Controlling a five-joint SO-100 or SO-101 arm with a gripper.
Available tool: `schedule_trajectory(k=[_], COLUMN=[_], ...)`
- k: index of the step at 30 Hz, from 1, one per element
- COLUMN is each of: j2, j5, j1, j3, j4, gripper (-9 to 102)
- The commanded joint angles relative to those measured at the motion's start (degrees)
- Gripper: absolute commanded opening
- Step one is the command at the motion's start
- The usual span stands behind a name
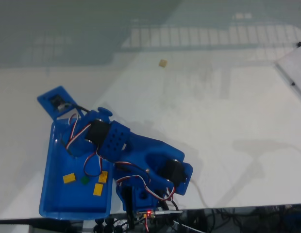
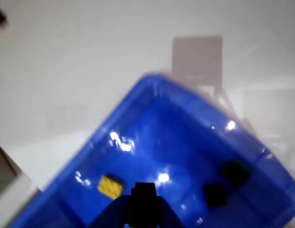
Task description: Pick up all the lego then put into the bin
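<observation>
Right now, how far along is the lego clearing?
Done: three yellow bricks and a green brick lie in the bin. In hand: the jaws are above the bin, grip on any piece unclear. Left: the tan brick on the table.

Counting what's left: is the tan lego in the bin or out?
Out. The tan lego lies on the white table, far from the bin.

Fixed view: high, looking down on the white table (image 1: 199, 126), arm at bottom edge, whole bin (image 1: 51, 194) at lower left. Wrist view: close, just behind the fingers (image 2: 145, 202), facing down into the bin (image 2: 185, 123). Both views share the bin interior.
</observation>
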Motion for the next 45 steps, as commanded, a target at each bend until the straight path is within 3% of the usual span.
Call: schedule_trajectory(k=[1,6,11,20,28,35,45], j2=[0.7,0.26,-1.05,-22.06,-44.38,-59.41,-73.04], j5=[-3.34,-5.45,-6.06,-2.72,-4.13,-9.32,-15.12], j1=[-1.93,-1.67,7.38,49.92,71.89,80.42,80.86], j3=[0.53,1.41,-1.23,-11.78,-16.44,-21.97,-30.59], j4=[2.11,4.66,2.2,-25.84,-42.01,-52.29,-54.49], gripper=[13,33,35,34,32,32,31])
